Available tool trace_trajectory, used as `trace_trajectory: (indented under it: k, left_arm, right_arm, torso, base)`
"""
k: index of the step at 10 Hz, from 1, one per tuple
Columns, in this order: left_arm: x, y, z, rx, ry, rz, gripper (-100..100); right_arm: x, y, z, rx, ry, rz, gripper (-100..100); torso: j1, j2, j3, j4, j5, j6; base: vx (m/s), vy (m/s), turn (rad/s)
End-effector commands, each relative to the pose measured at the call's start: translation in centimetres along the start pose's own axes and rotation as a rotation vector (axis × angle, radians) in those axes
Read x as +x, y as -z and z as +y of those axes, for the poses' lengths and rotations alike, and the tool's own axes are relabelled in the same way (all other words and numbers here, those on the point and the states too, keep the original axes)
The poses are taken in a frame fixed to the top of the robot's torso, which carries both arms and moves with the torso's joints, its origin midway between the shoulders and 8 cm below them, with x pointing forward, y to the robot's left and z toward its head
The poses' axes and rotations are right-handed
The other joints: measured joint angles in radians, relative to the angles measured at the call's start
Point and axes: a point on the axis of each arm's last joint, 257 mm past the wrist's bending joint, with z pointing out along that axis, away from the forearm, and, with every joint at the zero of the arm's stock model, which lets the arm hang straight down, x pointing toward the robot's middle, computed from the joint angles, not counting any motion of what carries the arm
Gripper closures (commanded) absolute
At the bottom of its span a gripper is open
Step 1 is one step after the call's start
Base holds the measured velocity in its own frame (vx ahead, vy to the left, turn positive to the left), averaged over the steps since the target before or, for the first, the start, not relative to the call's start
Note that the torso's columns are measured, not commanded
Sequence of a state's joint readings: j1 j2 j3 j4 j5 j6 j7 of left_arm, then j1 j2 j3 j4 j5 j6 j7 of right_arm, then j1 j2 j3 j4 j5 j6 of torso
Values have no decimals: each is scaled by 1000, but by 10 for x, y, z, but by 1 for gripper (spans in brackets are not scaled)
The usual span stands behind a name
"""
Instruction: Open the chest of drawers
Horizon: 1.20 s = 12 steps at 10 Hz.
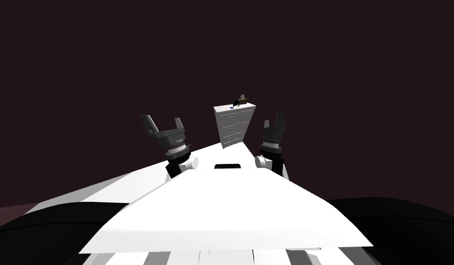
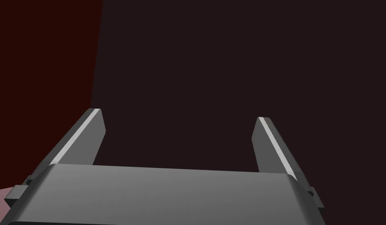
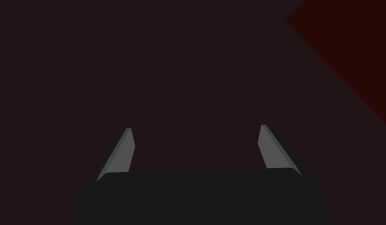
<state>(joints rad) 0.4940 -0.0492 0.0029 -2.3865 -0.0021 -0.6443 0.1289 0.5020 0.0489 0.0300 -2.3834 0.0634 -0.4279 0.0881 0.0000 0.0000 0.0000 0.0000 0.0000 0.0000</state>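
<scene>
Views ahead
A distant tall white chest of drawers (image 1: 234, 126) is seen from the head, dark wall (image 2: 227, 58) from both wrists.

A dim room in a home, by its furniture; a tall white chest of drawers (image 1: 234, 126) stands on a pale floor (image 1: 143, 177) before a dark wall (image 1: 221, 46); small household things (image 1: 241, 100), a little box among them, sit on its top.

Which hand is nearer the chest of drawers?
Right, seemingly. The right hand sits just right of the chest of drawers, the left hand farther off to its left.
</scene>
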Motion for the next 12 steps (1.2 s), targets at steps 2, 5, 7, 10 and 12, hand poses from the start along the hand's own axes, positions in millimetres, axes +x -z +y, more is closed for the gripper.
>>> trace_trajectory:
  k: [2, 5, 7, 10, 12]
  left_arm:
    - [0, 0, 0, 0, 0, 0, 0]
    - [0, 0, 0, 0, 0, 0, 0]
    - [0, 0, 0, 0, 0, 0, 0]
    - [0, 0, 0, 0, 0, 0, 0]
    - [0, 0, 0, 0, 0, 0, 0]
  right_arm:
    - [0, 0, 0, 0, 0, 0, 0]
    - [0, 0, 0, 0, 0, 0, 0]
    - [0, 0, 0, 0, 0, 0, 0]
    - [4, 2, -1, 0, 42, 45, -100]
    - [6, 6, -5, 4, 122, 96, -100]
  torso:
    - [0, 104, -209, 105, 0, 0]
    - [0, 322, -644, 322, 0, 0]
    - [0, 470, -939, 470, 0, 0]
    - [0, 691, -1382, 691, 0, 0]
    - [1, 733, -1471, 734, 0, 0]
  base:
    - [0, 0, 0]
    - [0, 0, 0]
    - [0, 0, 0]
    - [6, 3, 8]
    - [42, 33, 47]
